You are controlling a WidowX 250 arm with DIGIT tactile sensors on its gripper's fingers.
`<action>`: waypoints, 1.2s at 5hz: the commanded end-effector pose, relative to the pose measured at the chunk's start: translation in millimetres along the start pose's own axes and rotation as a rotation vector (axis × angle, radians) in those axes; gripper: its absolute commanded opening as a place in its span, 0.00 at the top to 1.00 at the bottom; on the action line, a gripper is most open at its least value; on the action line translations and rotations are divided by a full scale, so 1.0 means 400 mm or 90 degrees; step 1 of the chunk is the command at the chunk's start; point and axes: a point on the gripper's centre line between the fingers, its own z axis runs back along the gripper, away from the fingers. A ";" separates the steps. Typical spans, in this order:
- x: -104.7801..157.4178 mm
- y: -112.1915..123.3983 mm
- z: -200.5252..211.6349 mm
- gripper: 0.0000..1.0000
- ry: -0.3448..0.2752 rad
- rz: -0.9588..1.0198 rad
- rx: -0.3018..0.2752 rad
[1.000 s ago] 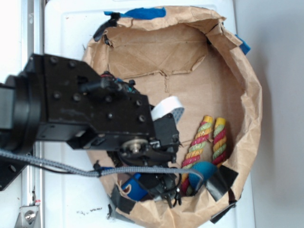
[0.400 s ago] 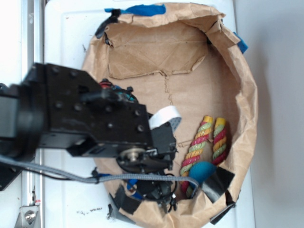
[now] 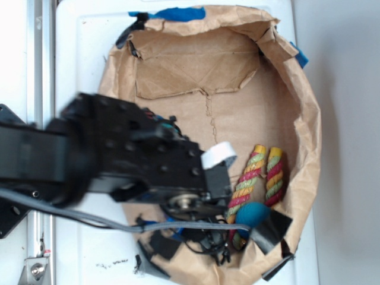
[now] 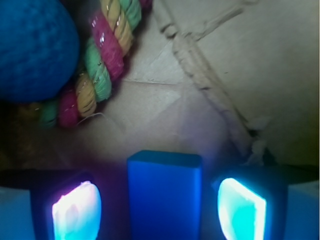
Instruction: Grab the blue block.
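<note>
A crumpled brown paper bag [image 3: 297,89], opened flat into a shallow basin on a white table [image 3: 77,53], holds a red, green and yellow rope toy [image 3: 261,175] with a teal knitted ball [image 3: 252,214] at its lower end. In the wrist view the blue block [image 4: 165,192] stands on the paper floor between the two fingers of the gripper [image 4: 160,210], whose jaws are spread with a gap showing on each side of the block. The exterior view hides the block under the black arm [image 3: 119,160].
</note>
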 end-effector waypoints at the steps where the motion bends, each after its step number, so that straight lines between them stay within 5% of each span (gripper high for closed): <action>1: -0.015 -0.016 -0.010 0.00 -0.037 -0.054 -0.005; 4: 0.018 0.012 -0.029 0.00 -0.056 -0.029 0.036; 6: 0.023 0.049 -0.012 0.00 -0.106 -0.023 0.086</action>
